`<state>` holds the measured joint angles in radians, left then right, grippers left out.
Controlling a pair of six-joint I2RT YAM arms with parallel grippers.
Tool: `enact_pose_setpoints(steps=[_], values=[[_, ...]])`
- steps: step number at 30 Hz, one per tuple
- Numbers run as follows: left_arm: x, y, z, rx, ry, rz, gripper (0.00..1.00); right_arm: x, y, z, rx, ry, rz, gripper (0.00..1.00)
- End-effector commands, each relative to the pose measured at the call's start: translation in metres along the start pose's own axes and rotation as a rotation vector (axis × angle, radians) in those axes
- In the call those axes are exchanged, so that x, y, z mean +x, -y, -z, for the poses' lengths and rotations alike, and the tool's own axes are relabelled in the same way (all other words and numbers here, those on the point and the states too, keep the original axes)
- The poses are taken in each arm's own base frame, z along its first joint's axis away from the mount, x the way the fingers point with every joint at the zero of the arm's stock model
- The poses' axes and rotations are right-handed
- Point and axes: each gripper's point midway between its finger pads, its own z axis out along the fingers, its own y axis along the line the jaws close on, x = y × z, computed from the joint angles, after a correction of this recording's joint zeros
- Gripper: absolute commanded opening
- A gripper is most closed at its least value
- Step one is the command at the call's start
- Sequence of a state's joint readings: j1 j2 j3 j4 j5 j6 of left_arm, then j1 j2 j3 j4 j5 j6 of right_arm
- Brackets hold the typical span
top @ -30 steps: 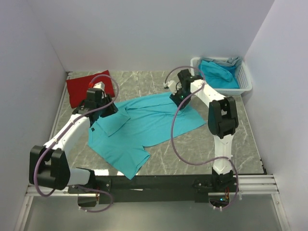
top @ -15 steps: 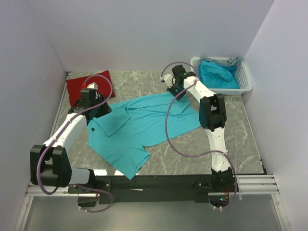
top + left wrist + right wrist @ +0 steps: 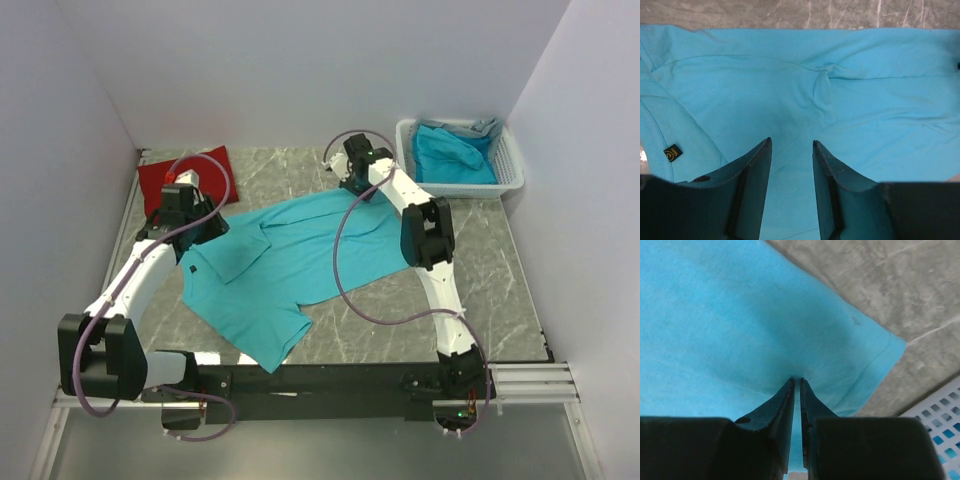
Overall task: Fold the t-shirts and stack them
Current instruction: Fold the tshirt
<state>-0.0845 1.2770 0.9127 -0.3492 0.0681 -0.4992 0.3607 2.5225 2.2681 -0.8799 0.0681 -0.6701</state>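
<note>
Turquoise cloth fills the middle of the overhead view: a turquoise shirt lies spread and a little rumpled across the middle of the grey marbled counter. A folded red shirt sits in the far left corner. A white slatted basket in the far right corner holds more turquoise clothing. The left gripper hovers above the shirt's left side near the collar, and the right gripper reaches to the shirt's far edge, between the red shirt and the basket. From the left wrist, that gripper's two dark fingers stand parted with nothing clamped, and flat cloth shows through the gap. The tips do not touch it. A soft ridge runs across the fabric ahead of them, and a small dark tag sits off to one side. From the right wrist, the fingers are drawn almost together with only a thin slit between them. Their tips pinch the shirt, which puckers toward them. Just beyond, the hemmed corner lies on bare counter, with the basket's lattice close by.
</note>
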Motion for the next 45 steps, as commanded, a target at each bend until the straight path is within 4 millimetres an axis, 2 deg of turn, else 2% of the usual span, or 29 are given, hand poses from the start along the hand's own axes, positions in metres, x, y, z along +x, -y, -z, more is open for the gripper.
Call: enact_pose_setpoints(steps=[1,8,19,20,22,23,24,25,27,28,29,31,32,33,34,35,36,37,38,39,40,41,42,43,44,45], values=[[-0.002,0.002,0.010,0.028,0.018,-0.018,0.45,0.001,0.004,-0.007,0.027,-0.037,0.030,0.17],[-0.002,-0.001,0.011,0.027,0.020,-0.006,0.45,-0.003,0.023,-0.016,0.140,-0.046,0.034,0.17],[-0.007,-0.002,0.010,0.025,0.022,0.016,0.45,-0.029,0.049,-0.017,0.255,0.029,0.042,0.19],[-0.009,-0.002,0.011,0.023,0.030,0.017,0.45,-0.039,0.056,-0.006,0.277,0.074,0.028,0.19],[-0.010,-0.004,0.011,0.017,0.034,0.017,0.45,-0.042,0.057,0.002,0.295,0.102,0.019,0.20],[-0.011,-0.005,0.010,0.015,0.033,0.022,0.45,-0.055,0.070,0.026,0.337,0.164,0.006,0.20],[-0.011,-0.006,0.009,0.013,0.033,0.029,0.45,-0.058,0.070,0.033,0.340,0.182,0.005,0.20],[-0.011,-0.006,0.009,0.011,0.030,0.039,0.45,-0.066,0.077,0.053,0.361,0.219,-0.005,0.20],[-0.010,-0.007,0.008,0.016,0.021,0.056,0.45,-0.077,0.082,0.076,0.364,0.266,-0.014,0.22],[-0.009,-0.005,0.008,0.024,0.021,0.067,0.45,-0.082,0.086,0.097,0.372,0.301,-0.027,0.22],[-0.009,-0.002,0.011,0.039,0.021,0.067,0.45,-0.084,0.083,0.106,0.356,0.315,-0.029,0.22],[-0.003,0.008,0.017,0.104,-0.006,0.042,0.45,-0.088,0.066,0.118,0.274,0.364,-0.017,0.29],[-0.002,0.014,0.024,0.135,-0.007,0.031,0.46,-0.092,0.063,0.146,0.257,0.413,-0.021,0.32],[0.000,0.019,0.030,0.161,-0.013,0.018,0.49,-0.082,0.047,0.141,0.200,0.403,-0.015,0.41],[0.010,0.022,0.037,0.186,-0.057,0.005,0.51,-0.091,0.029,0.170,0.119,0.497,0.005,0.46],[0.009,0.028,0.047,0.208,-0.057,-0.007,0.51,-0.087,0.014,0.179,0.057,0.514,0.019,0.56],[0.016,0.035,0.053,0.228,-0.080,-0.025,0.52,-0.075,-0.010,0.174,-0.032,0.509,0.029,0.59],[0.023,0.041,0.059,0.243,-0.106,-0.040,0.53,-0.080,-0.030,0.208,-0.118,0.605,0.060,0.63],[0.033,0.047,0.069,0.254,-0.137,-0.055,0.54,-0.074,-0.047,0.218,-0.182,0.633,0.077,0.68],[0.049,0.061,0.077,0.285,-0.176,-0.095,0.55,-0.058,-0.069,0.213,-0.249,0.619,0.080,0.70],[0.058,0.069,0.083,0.299,-0.196,-0.114,0.55,-0.054,-0.077,0.244,-0.253,0.687,0.098,0.72],[0.069,0.071,0.091,0.295,-0.219,-0.130,0.56,-0.054,-0.089,0.258,-0.295,0.750,0.118,0.74],[0.087,0.081,0.099,0.321,-0.259,-0.168,0.56,-0.038,-0.105,0.249,-0.328,0.731,0.107,0.77],[0.098,0.083,0.104,0.323,-0.287,-0.167,0.57,-0.032,-0.108,0.276,-0.303,0.790,0.114,0.80],[0.106,0.085,0.113,0.332,-0.294,-0.180,0.57,-0.029,-0.107,0.283,-0.284,0.828,0.117,0.82],[0.128,0.083,0.120,0.326,-0.347,-0.218,0.59,-0.014,-0.117,0.275,-0.301,0.809,0.099,0.86]])
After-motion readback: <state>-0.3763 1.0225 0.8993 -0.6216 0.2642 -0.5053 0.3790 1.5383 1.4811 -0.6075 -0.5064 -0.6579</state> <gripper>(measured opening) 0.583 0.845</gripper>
